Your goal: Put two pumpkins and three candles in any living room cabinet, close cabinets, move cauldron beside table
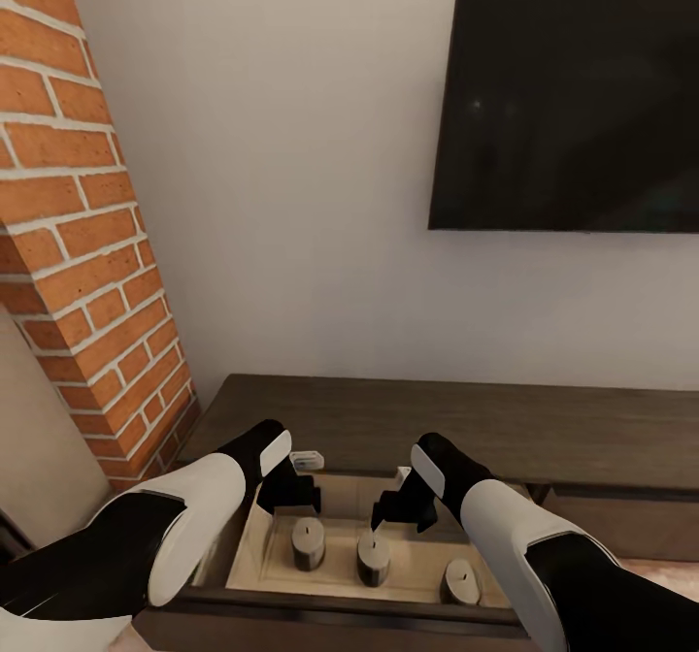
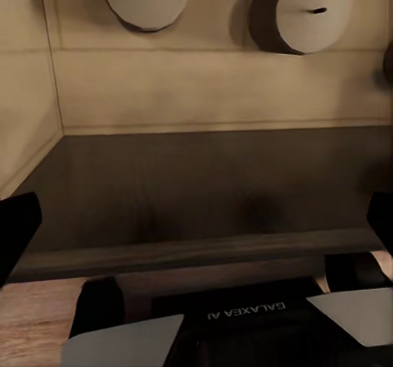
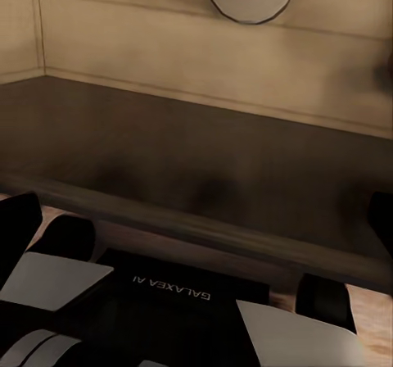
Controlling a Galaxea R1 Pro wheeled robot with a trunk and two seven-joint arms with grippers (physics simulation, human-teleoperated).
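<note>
- I have the wall ahead of me, with a dark TV screen (image 1: 573, 104) mounted high at my right and a brick column (image 1: 83, 235) leaning in at my left, its foot just beside the cabinet's left end.
- The cabinet (image 1: 408, 424) runs along the wall below; its bare brown top stretches away to my right.
- One drawer (image 1: 252, 545) stands pulled out toward me, pale beige inside, its dark front edge low in the head view. Both arms hang over it.
- Three candles stand upright on the drawer floor in a row, well apart from each other: the left candle (image 1: 309, 542), the middle candle (image 1: 373, 557) and the right candle (image 1: 459, 581). There is bare floor between them and toward the drawer's left wall.
- My left gripper (image 1: 289, 489) hovers above the drawer's back left part, fingers spread wide in the left wrist view, holding nothing.
- My right gripper (image 1: 396, 506) hangs just above the middle candle, fingers likewise parted and empty; I cannot tell whether it touches the wick.
- The small white piece at the drawer's back edge is part of my left arm.
</note>
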